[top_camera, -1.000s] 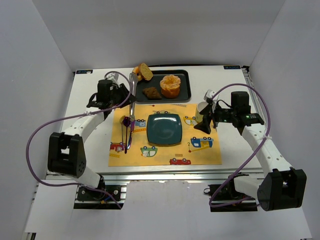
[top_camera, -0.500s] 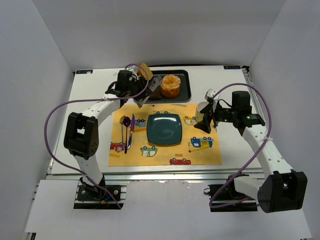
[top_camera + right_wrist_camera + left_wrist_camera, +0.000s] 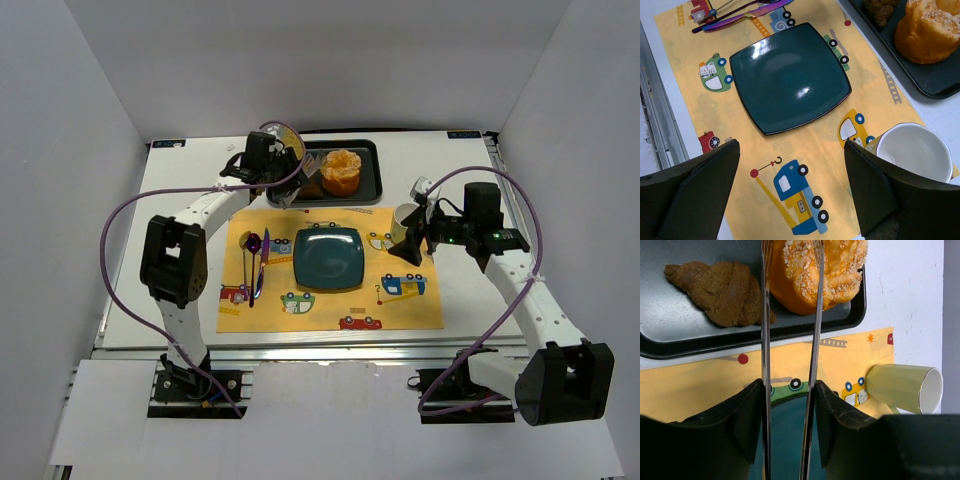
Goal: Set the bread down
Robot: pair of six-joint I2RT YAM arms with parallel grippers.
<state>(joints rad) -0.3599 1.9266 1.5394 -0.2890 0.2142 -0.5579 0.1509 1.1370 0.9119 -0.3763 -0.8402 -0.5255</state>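
Tray, top view: the black rectangular tray at the table's far edge holds the large round orange-golden bread with its lumpy paler top. The bread is not yet lifted.
Plate, top view: the square teal plate sits with nothing on it in the middle of the yellow vehicle-print placemat, near the tray.
Left gripper, top view: within the last second the left gripper has swung from over the table's left side to the tray's near-left corner. It is now just beside the bread.
Right gripper, top view: the right gripper has not moved and waits beside the pale yellow cup.
Tongs, left wrist view: the left fingers are clamped on long metal tongs. The two blades stand apart and reach over the bread's side, with a strip of seeded crust between them. Their tips run out of frame, so contact cannot be told.
Brown chunk, left wrist view: the small dark brown pastry chunk lies beside the bread, and the left blade crosses its edge.
Right gripper, right wrist view: its jaws stand wide apart with nothing between them, over the placemat, with the plate ahead.
Meaning for the task: the approach looks finished and the grasp comes next. The blades span less than the bread, so they probably need to spread further or pinch one lobe, while staying clear of the chunk. The carry to the plate is short.
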